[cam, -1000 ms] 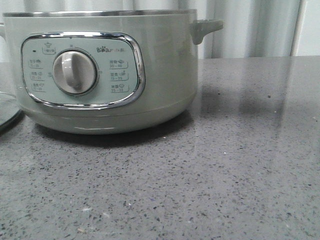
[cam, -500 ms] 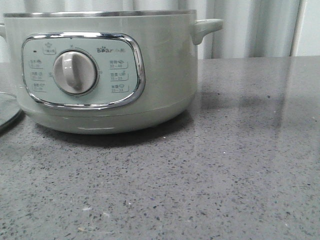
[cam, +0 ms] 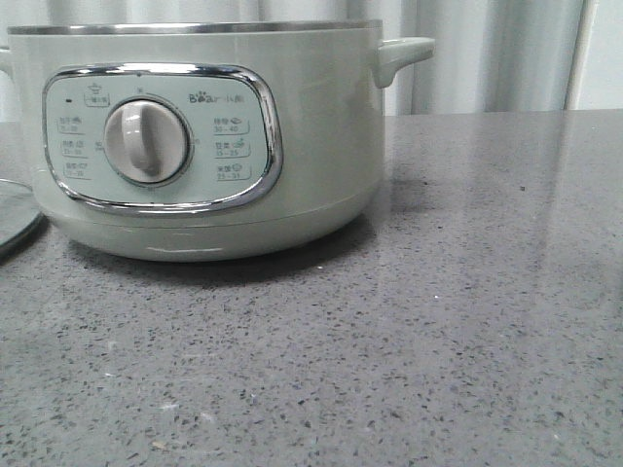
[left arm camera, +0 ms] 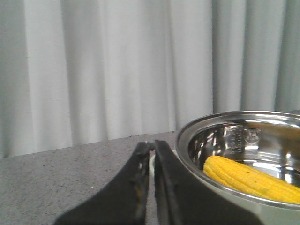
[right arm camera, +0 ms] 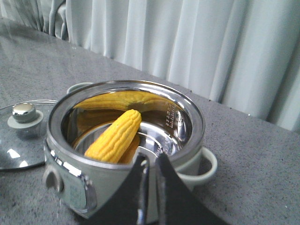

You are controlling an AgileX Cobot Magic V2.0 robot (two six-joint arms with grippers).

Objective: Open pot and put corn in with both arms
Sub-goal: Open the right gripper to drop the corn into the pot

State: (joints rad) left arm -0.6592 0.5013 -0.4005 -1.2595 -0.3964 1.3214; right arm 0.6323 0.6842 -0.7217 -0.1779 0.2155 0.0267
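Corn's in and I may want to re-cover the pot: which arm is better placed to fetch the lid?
Left, likely. The lid lies on the table at the pot's left, the left arm's side. The left gripper and right gripper are both shut and empty.

The front view hides the pot's (cam: 321, 146) inside; its left side is cropped.

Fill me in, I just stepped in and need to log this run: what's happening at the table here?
A two-armed robot is loading a pot with corn. The corn already lies inside the open pot, and the glass lid rests on the table beside it. Neither arm holds anything: the left gripper and the right gripper are both shut and empty, above the table near the pot.
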